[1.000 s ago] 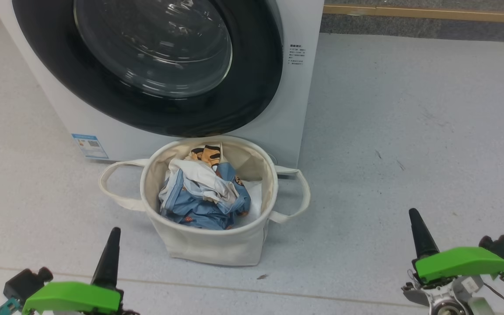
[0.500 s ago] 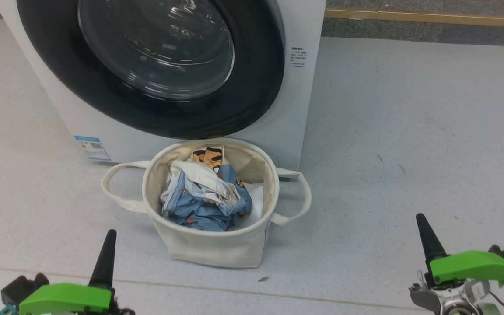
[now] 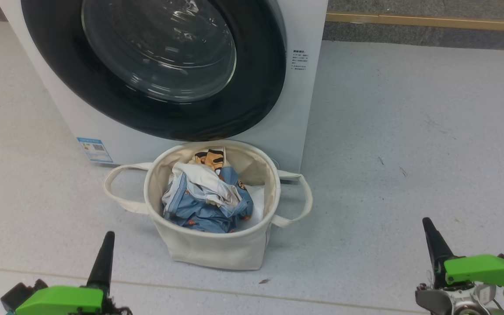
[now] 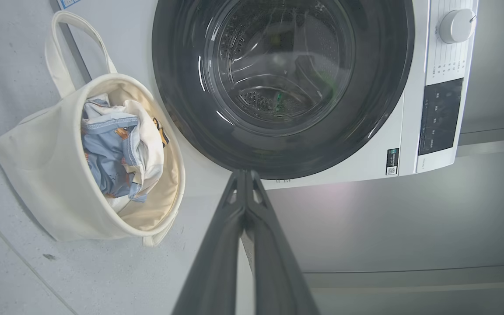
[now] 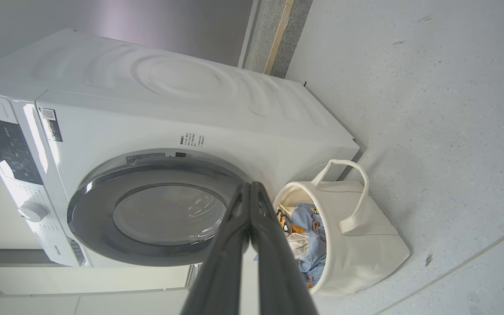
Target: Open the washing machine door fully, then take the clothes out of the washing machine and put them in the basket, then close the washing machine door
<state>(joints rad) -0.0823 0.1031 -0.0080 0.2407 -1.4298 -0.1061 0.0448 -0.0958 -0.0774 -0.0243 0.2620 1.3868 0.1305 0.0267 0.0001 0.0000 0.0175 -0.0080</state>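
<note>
Fingers of left gripper [image 3: 108, 238] and right gripper [image 3: 428, 225] pressed together, empty. Round cream canvas basket [image 3: 212, 251] holding blue printed clothes [image 3: 199, 208] stands ahead, between both fingertips, well apart. Black-rimmed glass washing machine door [image 3: 256, 87] closed beyond.

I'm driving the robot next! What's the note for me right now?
The left claw is shut and empty, low on the left.
The right claw is shut and empty, low on the right.
The clothes lie piled in the basket, which stands on the floor in front of the washing machine.
The washing machine door looks shut.
Done: clothes out, door closed.
Left: nothing that I can see; no clothes show through the glass.
</note>
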